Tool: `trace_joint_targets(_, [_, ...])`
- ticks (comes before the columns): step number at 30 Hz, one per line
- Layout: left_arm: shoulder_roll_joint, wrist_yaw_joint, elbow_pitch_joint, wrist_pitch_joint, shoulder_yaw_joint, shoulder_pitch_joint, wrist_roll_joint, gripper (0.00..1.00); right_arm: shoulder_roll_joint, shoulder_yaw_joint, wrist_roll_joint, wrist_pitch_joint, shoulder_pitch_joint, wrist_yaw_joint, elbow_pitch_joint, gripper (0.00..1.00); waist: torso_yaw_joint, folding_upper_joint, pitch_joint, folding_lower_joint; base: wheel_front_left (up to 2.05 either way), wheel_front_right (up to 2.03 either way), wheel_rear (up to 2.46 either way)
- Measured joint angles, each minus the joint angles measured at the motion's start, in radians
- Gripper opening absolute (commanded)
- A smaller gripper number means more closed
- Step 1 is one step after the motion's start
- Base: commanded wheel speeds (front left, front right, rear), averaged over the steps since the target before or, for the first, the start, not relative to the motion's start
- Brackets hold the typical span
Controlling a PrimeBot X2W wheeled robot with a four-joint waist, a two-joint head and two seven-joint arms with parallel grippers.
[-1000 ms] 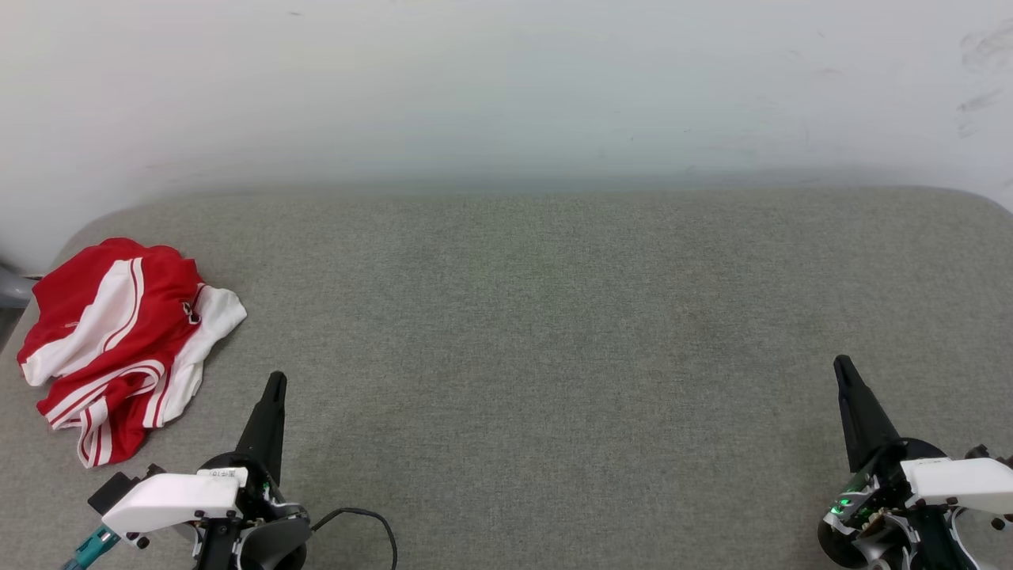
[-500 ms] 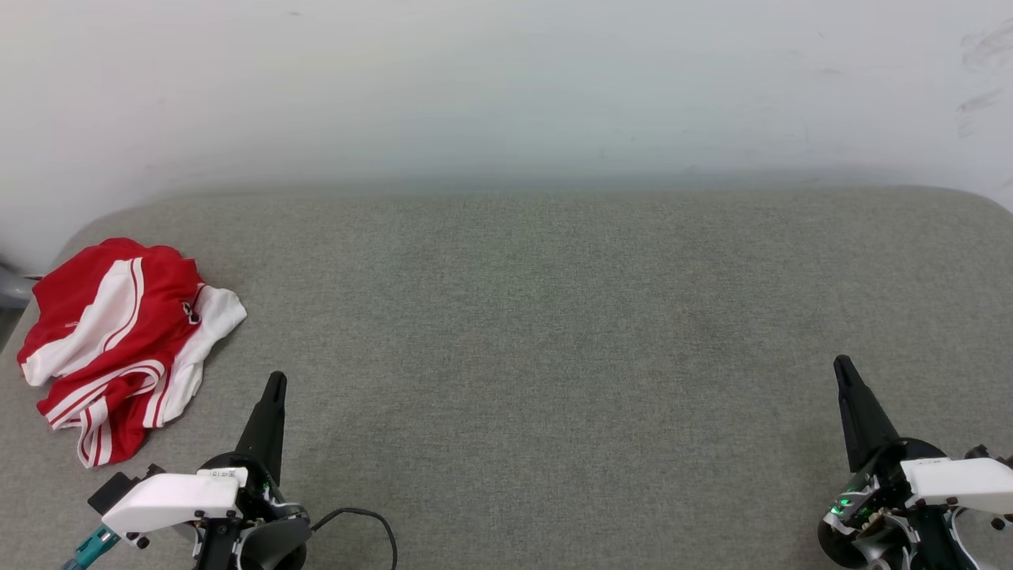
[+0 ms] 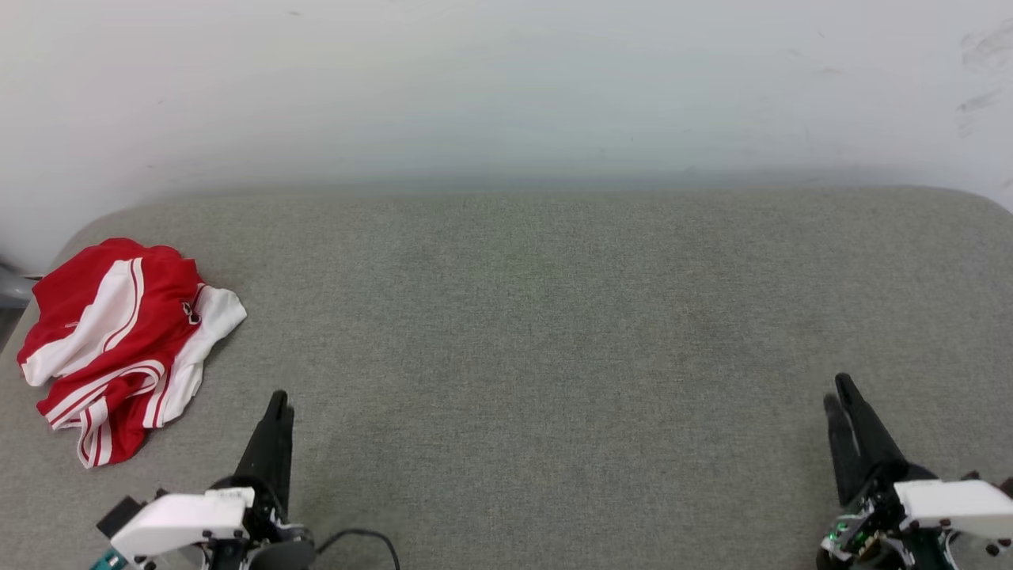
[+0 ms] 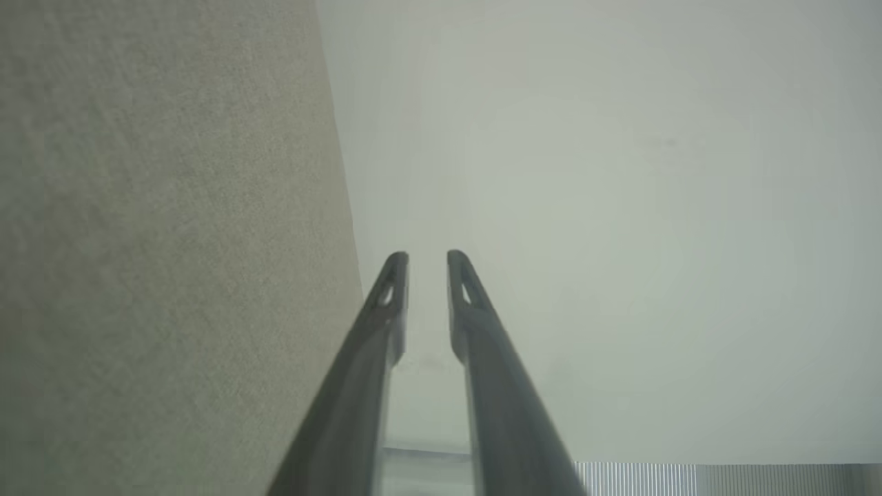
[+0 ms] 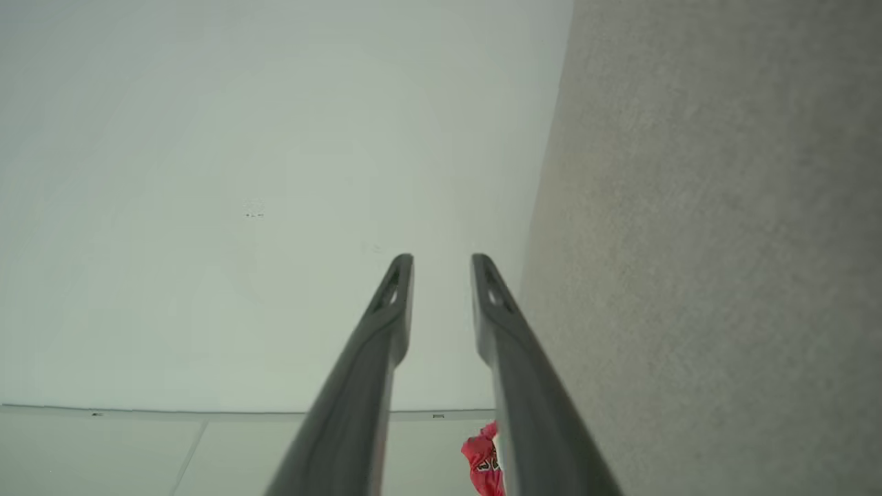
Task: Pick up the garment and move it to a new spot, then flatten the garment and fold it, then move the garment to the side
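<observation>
1. Garment: the red/white jersey T-shirt [image 3: 119,340] lies in a crumpled heap on the grey fabric surface [image 3: 554,317]. It sits ahead of the L jaws and outboard to their left, near but not touching. It is well apart from the R jaws, across the whole bare width.
2. L gripper [image 3: 282,404]: jaws released, narrow gap betw. the fingers, nothing in it.
3. R gripper [image 3: 836,391]: jaws released, gap a shade wider, also empty. In the right wrist view a red scrap of the garment shows far beyond, low beside one finger.
4. Step in hand (judgement): reach for pick-up. No contact made yet.
5. Doing it well:
   - The L arm is nearer, so it should lead, swinging its jaws fwd and left over the heap.
   - Spread the jaws wider before descent.
   - Bite a raised fold, not a flat single layer.
   - Stop the tips short of digging into the soft surface.
   - Lift until no hem drags, then carry to the bare middle betw. the two sets of jaws.
6. Pose: both grippers sit low at the near edge, fingers pointing fwd toward the white wall [image 3: 506,79]. Each appears rolled on its side, one finger above the other. The wrist prob. needs re-orienting for a top-down pinch.
</observation>
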State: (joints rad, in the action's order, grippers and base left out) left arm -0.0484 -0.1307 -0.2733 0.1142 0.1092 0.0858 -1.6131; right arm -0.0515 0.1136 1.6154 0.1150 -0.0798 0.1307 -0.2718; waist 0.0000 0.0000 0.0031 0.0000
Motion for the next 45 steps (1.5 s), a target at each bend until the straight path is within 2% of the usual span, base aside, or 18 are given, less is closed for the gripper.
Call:
trace_joint_targets(5, [0.001, 0.0, -0.007, -0.018, -0.007, -0.022, 0.009, 1.0, 0.001, 0.002, -0.013, -0.018, 0.024, 0.0, -0.014, 1.0, 0.0, 0.0, 0.0, 0.0, 0.0, 0.0, 0.0])
trace_joint_targets(10, [0.001, 0.0, 0.008, -0.047, -0.005, -0.022, 0.063, 1.0, 0.001, 0.009, -0.091, -0.048, 0.033, 0.0, 0.012, 1.0, -0.001, 0.0, 0.001, 0.0, 0.0, 0.0, 0.0])
trace_joint_targets(17, [0.001, 0.02, 0.046, -0.079, 0.003, -0.022, 0.193, 1.0, 0.001, 0.022, -0.217, -0.08, 0.042, 0.0, 0.054, 1.0, -0.001, 0.0, 0.003, 0.0, 0.0, 0.0, 0.0])
trace_joint_targets(25, [0.001, 0.072, 0.105, -0.112, -0.019, -0.022, 0.368, 1.0, 0.001, 0.026, -0.393, -0.114, 0.052, 0.0, 0.117, 1.0, 0.0, 0.0, 0.004, 0.0, 0.0, 0.0, 0.0])
trace_joint_targets(31, [0.001, 0.107, 0.133, -0.136, -0.042, -0.022, 0.489, 1.0, 0.001, 0.014, -0.537, -0.137, 0.061, 0.0, 0.163, 1.0, 0.0, 0.0, 0.006, 0.0, 0.0, 0.0, 0.0])
trace_joint_targets(45, [0.001, 0.156, 0.148, -0.185, -0.086, -0.029, 0.774, 1.0, 0.001, -0.029, -0.852, -0.185, 0.094, 0.0, 0.216, 1.0, 0.004, 0.0, 0.007, 0.0, 0.0, 0.0, 0.0])
